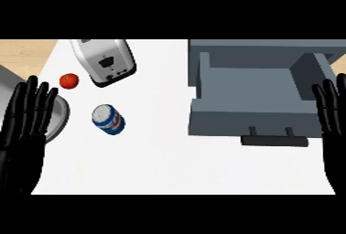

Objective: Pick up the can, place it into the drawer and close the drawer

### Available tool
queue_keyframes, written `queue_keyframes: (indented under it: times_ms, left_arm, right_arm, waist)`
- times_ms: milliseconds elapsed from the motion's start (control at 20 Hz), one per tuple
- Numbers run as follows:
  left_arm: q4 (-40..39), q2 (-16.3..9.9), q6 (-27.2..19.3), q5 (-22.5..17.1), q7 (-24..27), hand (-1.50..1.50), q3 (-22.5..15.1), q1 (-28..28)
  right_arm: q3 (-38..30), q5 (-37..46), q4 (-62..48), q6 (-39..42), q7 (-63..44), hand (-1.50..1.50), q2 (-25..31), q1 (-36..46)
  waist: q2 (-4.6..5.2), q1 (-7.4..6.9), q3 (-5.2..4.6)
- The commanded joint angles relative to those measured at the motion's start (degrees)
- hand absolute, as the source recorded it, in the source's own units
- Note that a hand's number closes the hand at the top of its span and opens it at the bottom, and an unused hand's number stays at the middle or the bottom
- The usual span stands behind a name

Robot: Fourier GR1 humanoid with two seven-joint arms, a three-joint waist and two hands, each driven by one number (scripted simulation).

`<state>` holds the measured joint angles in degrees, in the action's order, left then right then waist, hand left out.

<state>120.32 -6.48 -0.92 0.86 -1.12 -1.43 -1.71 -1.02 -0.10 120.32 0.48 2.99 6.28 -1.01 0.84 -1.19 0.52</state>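
A blue can (108, 119) with a silver top and a red-and-white label stands on the white counter, left of centre. The grey drawer (251, 125) is pulled open at the right, its inside bare, with a dark handle at its front. My left hand (25, 123) rests open at the left edge, fingers straight up, a short way left of the can. At the right edge my right hand (332, 114) rests open too, beside the drawer's right side. Neither hand touches anything.
A silver toaster (105, 59) stands at the back left. A red tomato (69, 81) lies just left of it. The rim of a metal bowl or sink (61, 116) shows behind my left hand. Wooden floor shows past the counter's back left corner.
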Motion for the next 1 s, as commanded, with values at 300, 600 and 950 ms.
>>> queue_keyframes:
  times_ms: [300, 600, 950]
  left_arm:
    - [-11.6, -6.0, 6.4, -8.1, -7.4, -1.5, 6.2, 2.4]
    - [-6.3, -9.4, 8.9, -13.8, -18.0, -1.5, 8.8, 4.5]
    - [-1.2, -9.9, 9.6, -15.7, -22.4, -1.5, 12.1, 2.8]
  right_arm:
    - [-1.6, 0.1, -3.9, -4.8, -9.7, -1.5, -3.2, -4.0]
    - [-3.8, -0.5, 0.4, -4.6, -14.9, -1.5, -1.6, -7.2]
    - [-10.2, -6.6, 0.9, 0.9, -10.5, -1.5, -0.8, -13.6]
  waist:
    - [-0.18, 3.11, -0.5]
    - [-0.92, 1.29, -0.5]
    - [-0.91, 1.34, -0.5]
